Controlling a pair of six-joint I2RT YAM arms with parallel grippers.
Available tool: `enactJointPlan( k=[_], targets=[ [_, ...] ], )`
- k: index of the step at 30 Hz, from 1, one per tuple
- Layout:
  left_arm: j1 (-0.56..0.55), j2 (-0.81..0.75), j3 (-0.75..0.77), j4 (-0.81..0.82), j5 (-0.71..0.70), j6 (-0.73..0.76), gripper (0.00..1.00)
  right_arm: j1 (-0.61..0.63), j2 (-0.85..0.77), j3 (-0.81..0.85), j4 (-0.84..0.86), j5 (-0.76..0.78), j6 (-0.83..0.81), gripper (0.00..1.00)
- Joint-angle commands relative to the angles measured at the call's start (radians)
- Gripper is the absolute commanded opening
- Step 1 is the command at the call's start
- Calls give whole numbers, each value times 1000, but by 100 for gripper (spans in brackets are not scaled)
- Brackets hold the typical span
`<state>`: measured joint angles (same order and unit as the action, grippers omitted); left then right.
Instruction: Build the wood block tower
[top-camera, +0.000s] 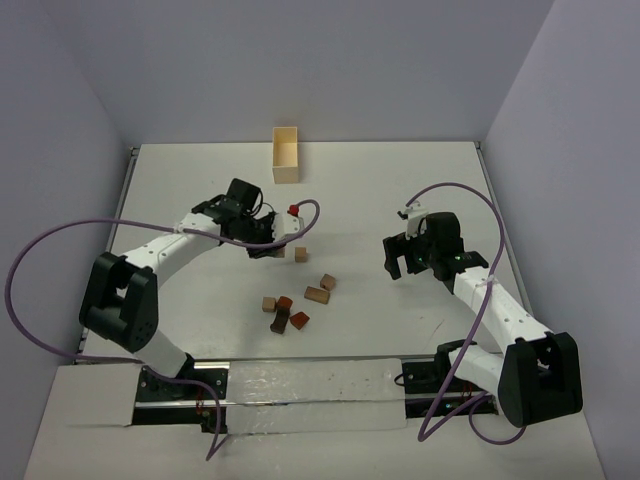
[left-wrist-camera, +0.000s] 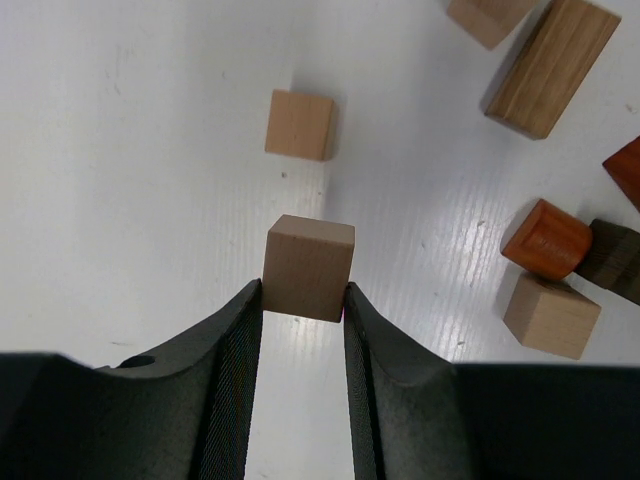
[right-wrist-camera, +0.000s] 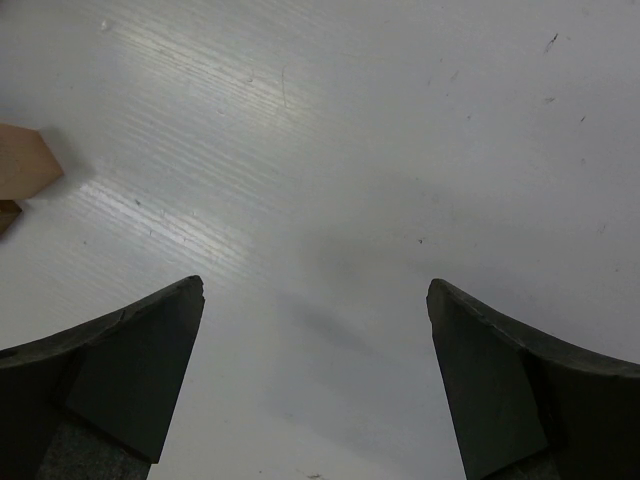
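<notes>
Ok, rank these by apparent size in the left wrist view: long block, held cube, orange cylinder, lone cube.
1. long block
2. held cube, nearest the camera, so maybe flattered
3. orange cylinder and lone cube: too alike to rank

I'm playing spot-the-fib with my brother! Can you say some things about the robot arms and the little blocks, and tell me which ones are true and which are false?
1. The left gripper is pinching a light tan wooden cube. True.
2. The right gripper is holding a reddish-brown block. False: its jaws stand wide open with nothing between them.
3. A second light tan wooden cube lies on the white table beyond the held one. True.
4. The pale rectangular wooden box sits in the middle of the pile. False: it stands at the table's far edge, apart from the scattered wooden blocks.
</notes>
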<state>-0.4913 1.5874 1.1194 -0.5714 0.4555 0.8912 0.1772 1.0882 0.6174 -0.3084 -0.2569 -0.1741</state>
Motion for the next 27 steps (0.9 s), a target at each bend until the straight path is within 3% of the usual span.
enactJointPlan(
  k=[1,15,27],
  targets=[
    [5,37,-26,67,0,-22,8,7,-8,51,-1,-10,-5,100],
    [5,216,39,129,0,-52,8,7,1,51,0,-2,-7,100],
    [-20,258,46,179,-23,-61,8,6,7,53,0,0,-7,100]
  ],
)
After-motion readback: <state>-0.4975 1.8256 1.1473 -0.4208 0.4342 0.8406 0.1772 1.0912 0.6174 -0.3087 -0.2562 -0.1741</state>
